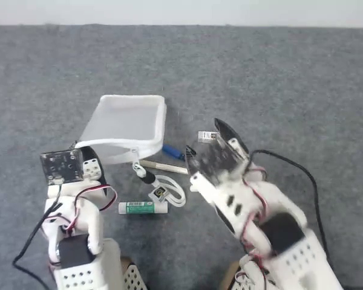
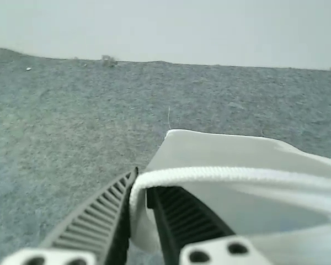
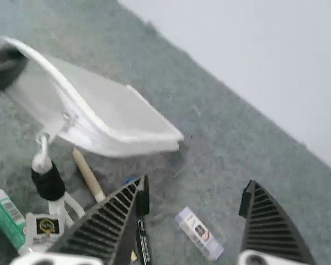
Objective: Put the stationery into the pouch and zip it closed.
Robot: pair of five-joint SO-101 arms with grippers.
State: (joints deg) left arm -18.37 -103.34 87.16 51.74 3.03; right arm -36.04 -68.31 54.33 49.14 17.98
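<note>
A white pouch [image 1: 128, 124] lies open on the grey carpet, its mouth facing the arms. My left gripper [image 1: 85, 150] is shut on the pouch's rim at its left corner; the left wrist view has the white zipper edge [image 2: 209, 175] pinched between the ribbed fingers [image 2: 96, 221]. My right gripper [image 3: 190, 221] hangs open above a small wrapped eraser [image 3: 198, 234] to the right of the pouch [image 3: 94, 116]. A wooden pencil [image 1: 163, 166], a blue pen [image 1: 172, 152] and a green glue stick [image 1: 143, 208] lie in front of the pouch.
A white cord with a black piece and a tag [image 1: 164, 188] trails from the pouch's zipper pull [image 1: 137, 169]. Bare carpet [image 1: 290, 90] stretches to the right and behind the pouch. The arm bases and wires sit along the near edge.
</note>
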